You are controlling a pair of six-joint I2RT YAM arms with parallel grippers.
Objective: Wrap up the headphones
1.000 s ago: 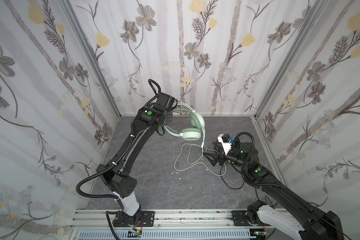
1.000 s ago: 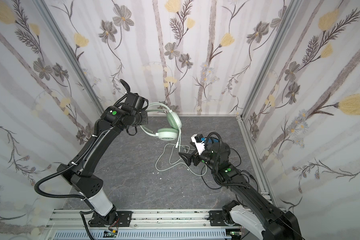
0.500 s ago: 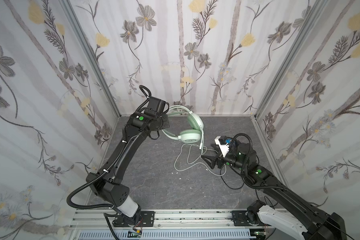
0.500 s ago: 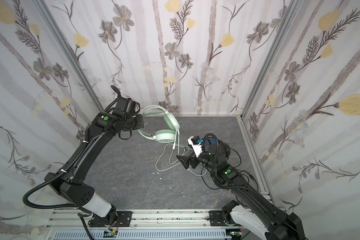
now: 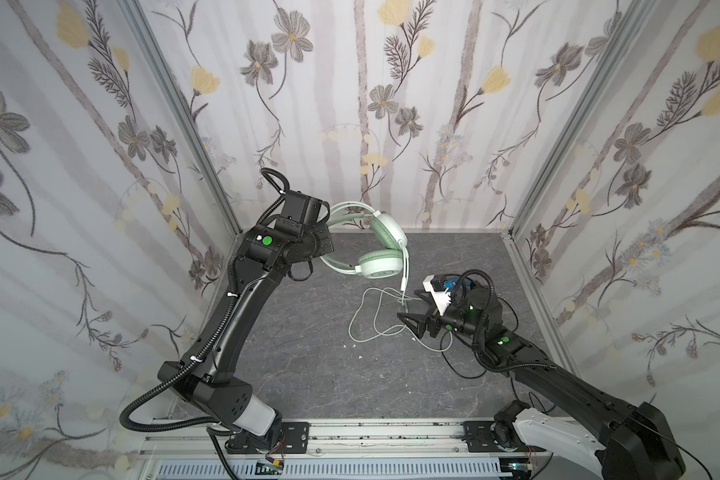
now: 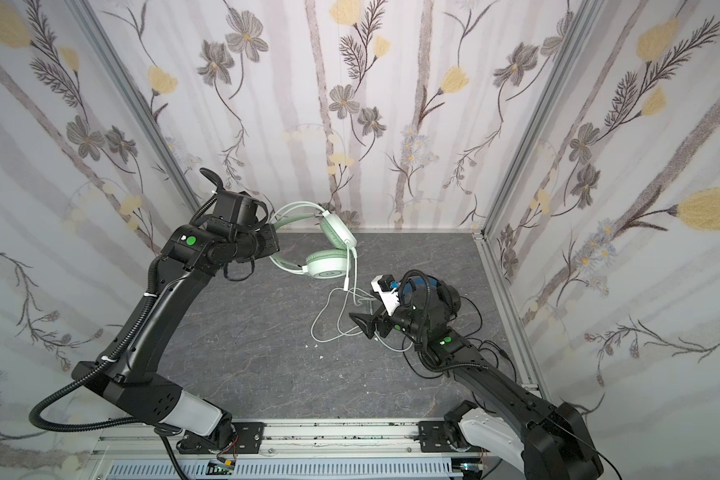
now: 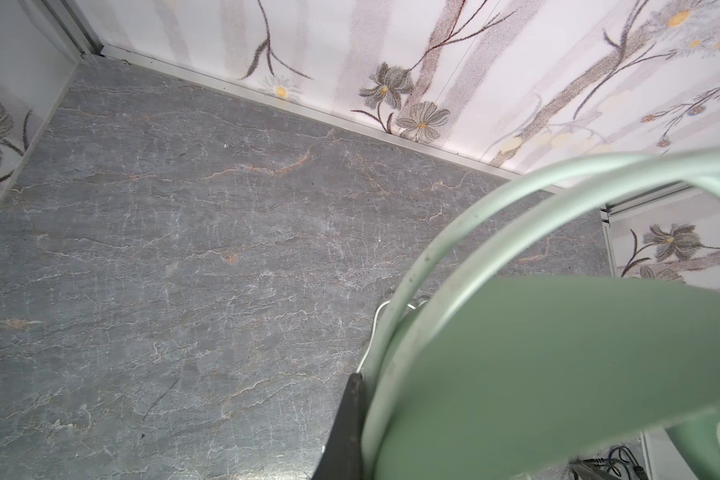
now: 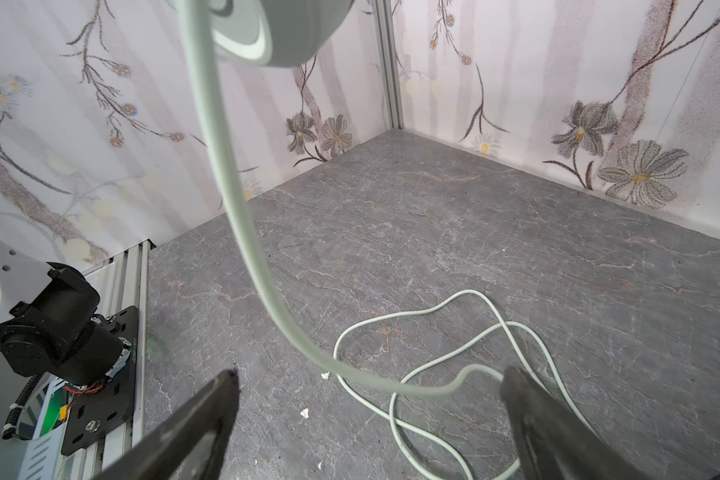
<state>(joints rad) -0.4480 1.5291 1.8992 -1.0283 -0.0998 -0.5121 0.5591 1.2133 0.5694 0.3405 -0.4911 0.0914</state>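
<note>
Mint-green headphones (image 5: 381,266) hang off the floor toward the back of the cell, near the back wall (image 5: 391,124) but apart from it, one ear cup above the other. The left gripper (image 5: 324,241) is clamped tight on the headband. In the left wrist view the band fills the corner beside one dark fingertip (image 7: 350,415).

From the lower cup the whitish cable (image 5: 368,320) drops to the grey floor (image 5: 300,365) and lies in loose loops around the middle. The right gripper (image 8: 368,376) sits well above those loops with its jaws spread wide, holding nothing. The hanging stretch of cable passes between the fingers, and I cannot tell if it brushes one.

A thin black cable (image 5: 462,374) trails out from under the right arm, close to the right wall (image 6: 558,249); what it runs to is hidden behind the wrist. A broad stretch of floor lies open from the loops over to the left wall (image 5: 100,249) and down to the front rail (image 5: 371,428).
</note>
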